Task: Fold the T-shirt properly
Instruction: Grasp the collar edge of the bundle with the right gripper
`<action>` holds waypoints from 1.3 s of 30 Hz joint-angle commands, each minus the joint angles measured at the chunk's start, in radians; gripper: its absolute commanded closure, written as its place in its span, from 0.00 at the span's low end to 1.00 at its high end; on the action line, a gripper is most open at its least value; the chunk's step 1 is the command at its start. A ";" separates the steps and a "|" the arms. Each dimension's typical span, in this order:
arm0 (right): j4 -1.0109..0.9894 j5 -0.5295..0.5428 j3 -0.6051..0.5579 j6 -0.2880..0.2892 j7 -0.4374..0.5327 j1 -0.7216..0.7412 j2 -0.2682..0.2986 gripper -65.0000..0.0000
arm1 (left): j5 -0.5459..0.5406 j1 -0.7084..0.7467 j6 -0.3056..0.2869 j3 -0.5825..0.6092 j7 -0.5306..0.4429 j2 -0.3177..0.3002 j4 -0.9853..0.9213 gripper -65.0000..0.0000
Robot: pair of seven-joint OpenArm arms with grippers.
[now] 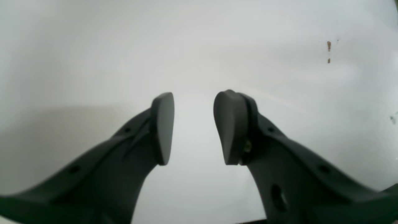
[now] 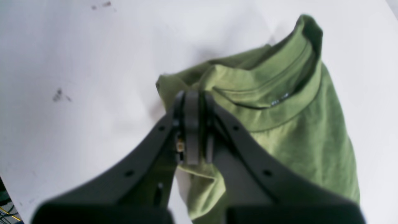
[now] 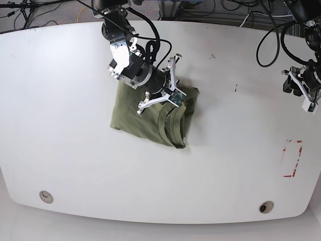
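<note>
The big white table (image 3: 70,165) has one T-shirt (image 3: 145,120) on it. The green shirt lies a bit left of the middle, bunched into a lumpy folded pile. Its round collar (image 2: 267,102) is on top and faces the right side of the pile.

There are two robot arms. The right arm comes down from the top edge and leans over the shirt, so it hides part of the cloth. The right gripper (image 2: 192,124) has its fingers pressed together, and they pinch a fold of the green cloth right by the collar. Some cloth hangs down under the fingers.

Two round holes sit near the front edge of the table, one on the left (image 3: 45,196) and one on the right (image 3: 266,207). A red marked box (image 3: 293,158) is on the right side.

The left gripper (image 1: 194,127) is far over by the right edge, well apart from the shirt. Its fingers are spread and hold nothing. Only bare white table shows between them.
</note>
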 commanded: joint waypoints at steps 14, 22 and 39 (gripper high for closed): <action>0.019 0.011 -0.004 -0.001 0.026 0.058 -0.064 0.99 | -0.009 0.000 -0.001 -0.007 -0.019 -0.021 0.017 0.63; -0.003 0.013 -0.004 -0.001 0.026 0.058 -0.064 0.99 | -0.009 0.000 -0.001 -0.007 -0.019 -0.021 0.017 0.63; 0.020 0.014 -0.002 -0.001 0.026 0.041 -0.067 0.28 | -0.009 -0.006 -0.001 -0.007 -0.019 -0.020 0.017 0.63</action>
